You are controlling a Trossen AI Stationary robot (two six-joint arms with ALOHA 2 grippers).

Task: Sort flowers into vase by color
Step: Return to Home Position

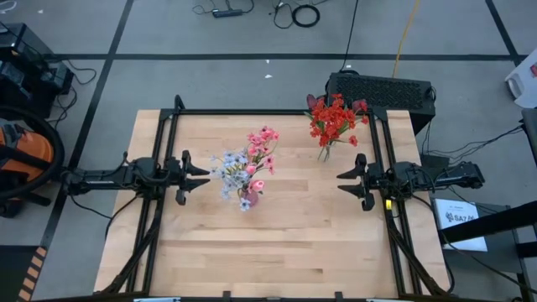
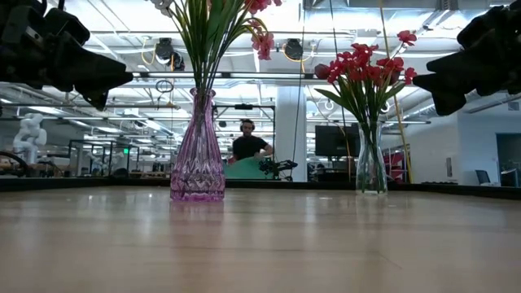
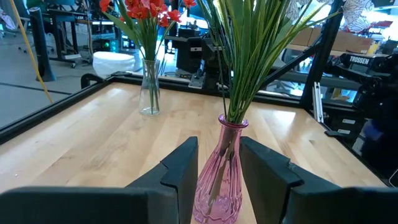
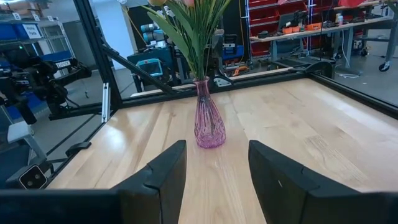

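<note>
Both arms were parked at the side edges of the counter, facing each other across the middle.

- The left gripper was at the left edge, open and holding nothing. It pointed at the purple vase, which stood a little ahead of it, not touching. In the left wrist view the vase lined up with the gap between the two dark fingers, but farther out.
- The right gripper was at the right edge, also open and empty, apart from both vases. In the right wrist view the purple vase sat centred beyond its fingers.

Flowers:
- The pink flowers and the pale blue-white flowers shared the purple vase, near counter centre and slightly left. The pink heads leaned toward the back edge. The blue-white spray leaned toward the left arm and ended close to the left gripper's tips in the top view.
- The red flowers stood in the transparent vase, toward the back right of the counter, close to the frame there.
- Both vases were upright and well apart from each other.

In the low view the purple cut-glass vase was front left and the transparent vase farther back on the right, with green stalks showing through the glass of both. The gripper bodies hung dark in the upper corners, above the counter.

A person in a dark top was at a bench in the room beyond.
</note>
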